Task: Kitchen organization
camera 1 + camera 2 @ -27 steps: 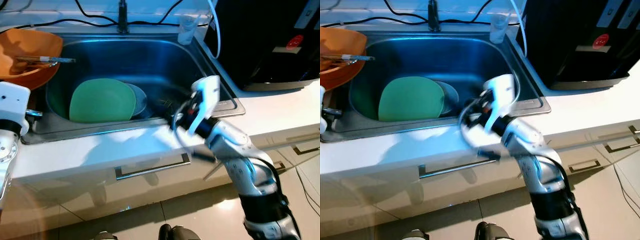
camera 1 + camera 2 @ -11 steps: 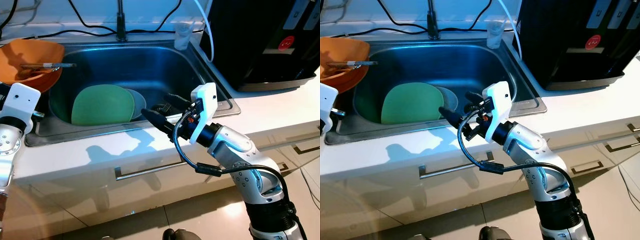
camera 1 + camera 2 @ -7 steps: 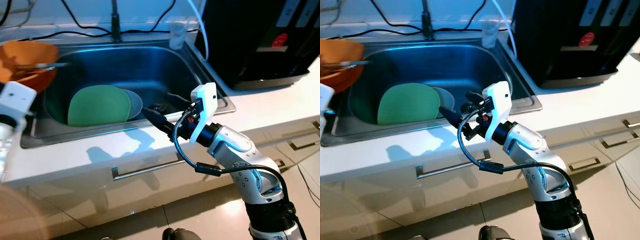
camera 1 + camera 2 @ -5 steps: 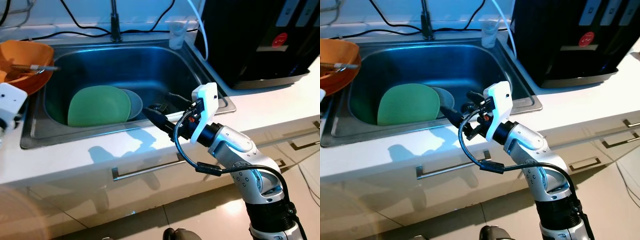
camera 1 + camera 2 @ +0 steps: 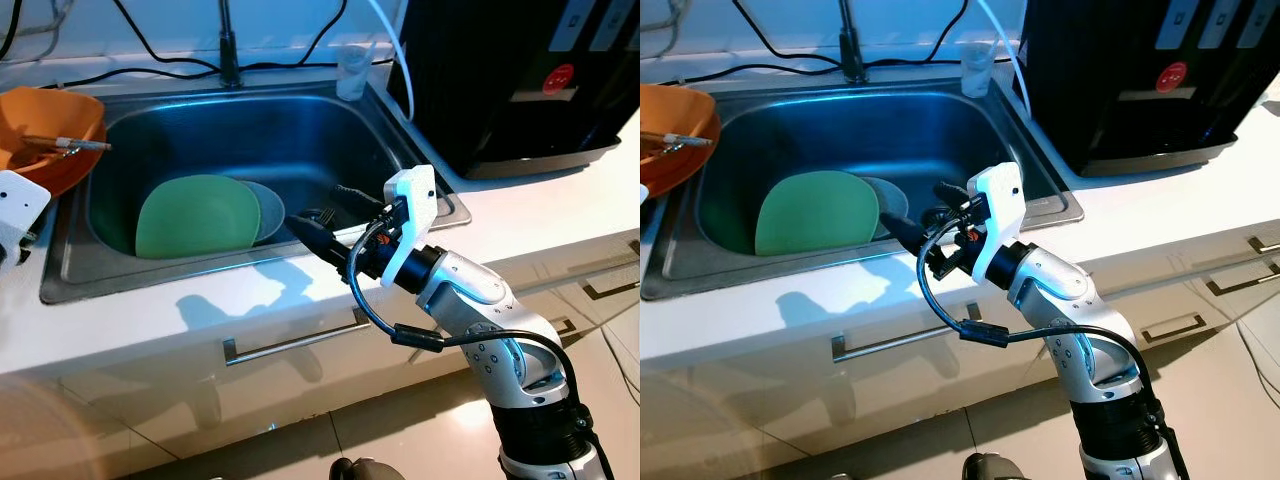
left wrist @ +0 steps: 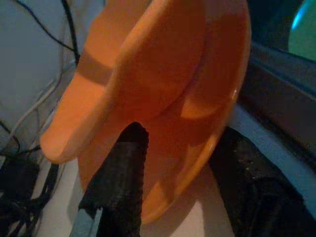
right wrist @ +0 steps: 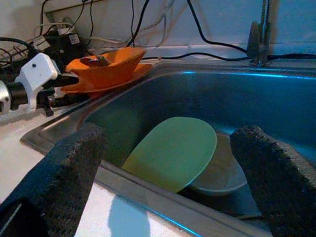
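A green plate (image 5: 195, 214) leans inside the steel sink (image 5: 400, 130), partly over a grey bowl (image 5: 270, 208). My right gripper (image 5: 318, 207) hovers open above the sink's front right edge, pointing at them; its wrist view has the green plate (image 7: 173, 150) between the spread fingers (image 7: 54, 182). An orange bowl (image 5: 45, 140) holding a utensil sits on an orange plate at the sink's left rim. My left gripper (image 7: 65, 90) is at that plate's edge. Its wrist view puts the orange dish (image 6: 163, 94) close up between the open fingers (image 6: 121, 182).
A tall black appliance (image 5: 520, 80) stands on the white counter (image 5: 560, 215) to the right. The faucet (image 5: 228, 50), a clear cup (image 5: 352, 72) and black cables line the back wall. Drawer handles (image 5: 290, 340) run along the cabinet front below.
The right arm, blurred in motion 2.5 s ago, now holds steady over the sink's front edge. The left wrist has slipped a little toward the view's left edge; the camera shifted slightly.
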Available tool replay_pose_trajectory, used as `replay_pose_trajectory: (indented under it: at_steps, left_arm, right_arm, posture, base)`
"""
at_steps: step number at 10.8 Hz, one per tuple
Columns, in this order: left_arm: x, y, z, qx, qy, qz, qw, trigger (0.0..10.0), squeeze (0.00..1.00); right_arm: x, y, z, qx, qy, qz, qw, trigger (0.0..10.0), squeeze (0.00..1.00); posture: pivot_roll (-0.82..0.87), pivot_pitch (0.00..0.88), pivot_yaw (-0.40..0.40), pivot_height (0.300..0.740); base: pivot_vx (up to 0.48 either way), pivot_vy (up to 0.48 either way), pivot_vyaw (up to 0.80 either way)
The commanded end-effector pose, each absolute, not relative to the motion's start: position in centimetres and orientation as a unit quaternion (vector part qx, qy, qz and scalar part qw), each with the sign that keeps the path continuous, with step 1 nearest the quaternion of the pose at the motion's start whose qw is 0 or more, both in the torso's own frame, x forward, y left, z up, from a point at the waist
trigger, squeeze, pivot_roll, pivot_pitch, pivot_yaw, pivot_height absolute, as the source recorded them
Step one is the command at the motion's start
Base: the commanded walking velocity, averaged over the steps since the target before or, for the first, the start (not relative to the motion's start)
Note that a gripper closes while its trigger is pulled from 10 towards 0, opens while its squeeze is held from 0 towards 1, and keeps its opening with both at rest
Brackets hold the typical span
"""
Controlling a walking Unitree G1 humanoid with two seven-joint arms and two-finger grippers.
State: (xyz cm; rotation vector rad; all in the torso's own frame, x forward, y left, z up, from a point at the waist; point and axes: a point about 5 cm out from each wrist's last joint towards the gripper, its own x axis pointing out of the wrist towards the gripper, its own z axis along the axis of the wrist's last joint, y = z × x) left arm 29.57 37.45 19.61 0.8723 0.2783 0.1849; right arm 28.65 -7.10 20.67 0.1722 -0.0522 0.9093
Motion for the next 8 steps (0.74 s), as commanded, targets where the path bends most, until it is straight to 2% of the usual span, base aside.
replay_pose_trajectory:
  at_steps: [1, 8]
  left_arm:
    - [27.52, 38.01, 13.52, 0.409, 0.264, 0.044, 0.873, 0.0, 0.00]
    - [26.55, 37.91, 12.74, 0.435, 0.287, 0.003, 0.853, 0.0, 0.00]
  right_arm:
    - [28.79, -7.40, 20.90, 0.083, -0.030, 0.430, 0.899, 10.0, 0.00]
    - [28.92, -7.32, 20.78, 0.087, -0.030, 0.429, 0.899, 10.0, 0.00]
  posture:
    - [0.02, 0.126, -0.098, 0.740]
    - [0.04, 0.134, -0.100, 0.740]
  base:
    - [0.000, 0.000, 0.00]
    - [0.000, 0.000, 0.00]
